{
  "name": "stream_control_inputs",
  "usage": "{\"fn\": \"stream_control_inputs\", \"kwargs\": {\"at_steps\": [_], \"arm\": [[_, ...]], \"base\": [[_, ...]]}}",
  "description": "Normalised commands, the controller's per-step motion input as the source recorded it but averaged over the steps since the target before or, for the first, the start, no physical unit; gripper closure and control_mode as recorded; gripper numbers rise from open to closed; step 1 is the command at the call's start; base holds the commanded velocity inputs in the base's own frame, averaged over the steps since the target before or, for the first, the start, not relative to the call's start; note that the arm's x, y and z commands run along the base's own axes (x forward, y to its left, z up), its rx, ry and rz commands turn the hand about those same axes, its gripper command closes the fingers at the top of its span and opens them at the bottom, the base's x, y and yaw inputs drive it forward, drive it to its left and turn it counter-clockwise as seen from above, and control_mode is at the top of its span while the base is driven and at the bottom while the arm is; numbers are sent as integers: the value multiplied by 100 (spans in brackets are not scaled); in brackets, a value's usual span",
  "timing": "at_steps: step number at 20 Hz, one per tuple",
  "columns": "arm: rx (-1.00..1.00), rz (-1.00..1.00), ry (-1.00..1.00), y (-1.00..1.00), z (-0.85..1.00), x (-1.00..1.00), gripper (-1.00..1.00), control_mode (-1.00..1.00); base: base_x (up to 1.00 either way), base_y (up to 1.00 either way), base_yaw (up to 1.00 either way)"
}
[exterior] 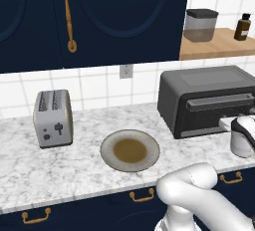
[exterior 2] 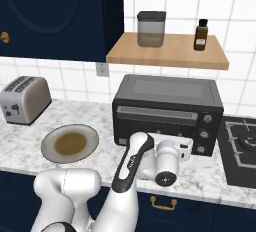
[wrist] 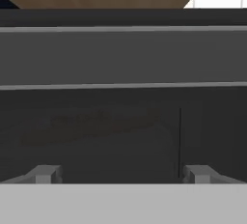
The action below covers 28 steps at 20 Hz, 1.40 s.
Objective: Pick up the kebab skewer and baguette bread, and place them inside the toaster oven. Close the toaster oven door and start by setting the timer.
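Your gripper (wrist: 123, 175) sits released, jaws spread wide and holding nothing, squared up close to the toaster oven door (exterior 2: 159, 121), which looks shut with faint reddish-brown shapes behind its dark window, likely the skewer and loaf. The toaster oven (exterior 2: 170, 110) is a rigid dark grey metal box at 3 o'clock of the empty glazed plate (exterior 2: 50, 152) on the marble counter (exterior 2: 30, 141); it won't budge under a light touch. Next you want the small round knobs (exterior 2: 204, 134) at its 3 o'clock edge: smooth, stiff, slippery, so pinch square across one and twist.
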Motion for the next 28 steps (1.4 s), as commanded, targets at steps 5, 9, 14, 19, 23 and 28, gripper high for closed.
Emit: {"fn": "stream_control_inputs", "kwargs": {"at_steps": [5, 9, 14, 19, 23, 28], "arm": [[0, 0, 6, -22, 8, -32, -100, -100], [0, 0, 9, -22, 12, -30, -100, -100], [0, 0, 11, -24, 9, -33, -100, -100], [0, 0, 13, -29, 0, -31, -100, -100], [0, 0, 8, -23, 0, -13, -100, -100], [0, 0, 9, -18, 0, -1, -100, -100]], "base": [[0, 0, 0], [0, 0, 0], [0, 0, 0], [0, 0, 0], [0, 0, 0], [0, 0, 0]]}}
